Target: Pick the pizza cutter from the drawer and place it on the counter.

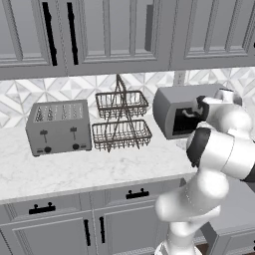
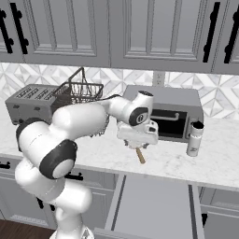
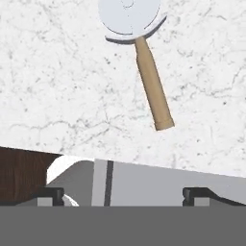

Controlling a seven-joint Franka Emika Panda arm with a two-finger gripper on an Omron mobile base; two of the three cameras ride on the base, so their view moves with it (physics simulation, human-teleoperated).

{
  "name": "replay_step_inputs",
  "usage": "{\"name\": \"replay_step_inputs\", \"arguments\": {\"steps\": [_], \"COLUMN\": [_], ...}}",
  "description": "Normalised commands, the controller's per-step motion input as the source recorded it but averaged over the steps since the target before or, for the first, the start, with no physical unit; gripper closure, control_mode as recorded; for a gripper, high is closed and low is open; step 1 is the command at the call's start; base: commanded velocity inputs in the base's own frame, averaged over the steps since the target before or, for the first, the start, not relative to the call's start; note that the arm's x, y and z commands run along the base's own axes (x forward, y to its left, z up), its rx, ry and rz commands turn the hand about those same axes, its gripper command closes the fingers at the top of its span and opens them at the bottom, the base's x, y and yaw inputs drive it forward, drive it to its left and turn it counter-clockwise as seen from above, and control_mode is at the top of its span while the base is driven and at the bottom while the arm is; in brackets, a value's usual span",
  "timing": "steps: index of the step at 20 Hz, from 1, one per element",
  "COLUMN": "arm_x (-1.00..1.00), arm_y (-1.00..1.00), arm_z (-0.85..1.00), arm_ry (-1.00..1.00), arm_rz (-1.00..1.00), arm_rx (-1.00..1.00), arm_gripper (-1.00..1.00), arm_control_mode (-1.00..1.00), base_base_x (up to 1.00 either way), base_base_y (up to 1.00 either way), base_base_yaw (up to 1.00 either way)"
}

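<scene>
Pizza cutter (image 3: 139, 53): lies flat on the white marble bench, its pale round blade toward the wall and its tan handle pointing back toward the near edge. In the right base view the tan handle (image 2: 140, 155) shows just below the robot's hand.
Pincer (image 3: 124, 194): spread wide and holding nothing, its two dark tips well apart, hanging above the cutter with clear space between. In the right base view the pincer (image 2: 137, 144) sits directly over the handle.
Bench (image 1: 74, 169): long white worktop with faint grey veins and a thick pale edge, running left to right under the wall cabinets.
Drawer (image 2: 154, 200): wide plain grey box, pulled out below the bench's near edge, just in front of the cutter.
Toaster oven (image 2: 179, 114): grey box with a dark glass door, against the wall behind the pincer.
Shaker (image 2: 195, 138): white cylinder with a dark cap, upright on the bench to the right of the cutter, near the oven's right corner.
Wire basket stand (image 1: 121, 119): two tiers, left of the oven.
Toaster (image 1: 59, 127): grey, far left, beside the stand.
</scene>
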Motion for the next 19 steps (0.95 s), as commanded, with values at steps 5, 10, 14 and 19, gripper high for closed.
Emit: {"name": "replay_step_inputs", "arguments": {"steps": [5, 10, 14, 19], "arm_x": [-0.89, -0.27, -0.28, -0.64], "arm_y": [0.76, 1.0, 1.0, 0.98], "arm_z": [0.6, 0.66, 0.66, 0.57], "arm_ry": [-0.06, -0.17, -0.16, -0.07], "arm_rz": [-0.41, -0.13, -0.01, 0.0], "arm_rx": [0.0, -0.04, -0.16, -0.18], "arm_gripper": [-1.0, -1.0, -1.0, -1.0], "arm_control_mode": [-1.0, -1.0, -1.0, -1.0], "base_base_x": [0.0, 0.0, 0.0, 0.0], "base_base_y": [0.0, 0.0, 0.0, 0.0], "base_base_yaw": [0.0, 0.0, 0.0, 0.0]}}
